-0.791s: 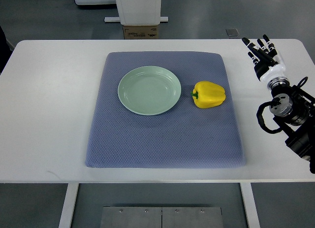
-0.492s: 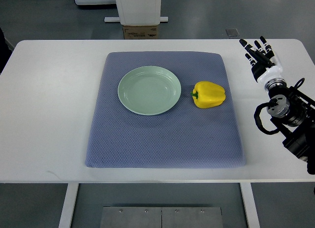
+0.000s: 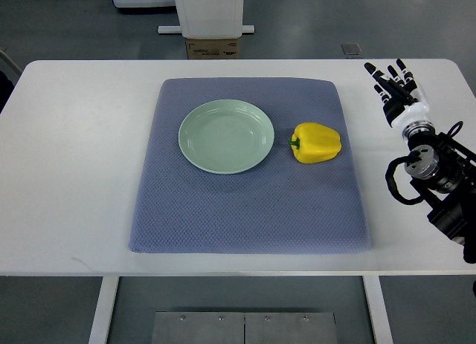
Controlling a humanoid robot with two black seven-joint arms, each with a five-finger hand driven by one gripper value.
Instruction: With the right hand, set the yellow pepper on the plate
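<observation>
A yellow pepper [image 3: 316, 142] with a green stem lies on its side on the blue-grey mat [image 3: 249, 210], just right of a pale green plate [image 3: 226, 135]. The plate holds nothing. My right hand [image 3: 396, 84] is over the white table at the far right, well to the right of the pepper and off the mat. Its black fingers [image 3: 387, 78] are stretched out and point away from me, and it holds nothing. Its arm [image 3: 439, 177] comes in from the right edge. The left arm does not show.
The white table [image 3: 74, 151] carries the mat in its middle. A cardboard box [image 3: 213, 47] and a white machine base [image 3: 208, 10] stand on the floor beyond the table's far edge.
My right hand has shifted slightly, first a little left and nearer, then a touch back to the right. The pepper and plate have not moved.
</observation>
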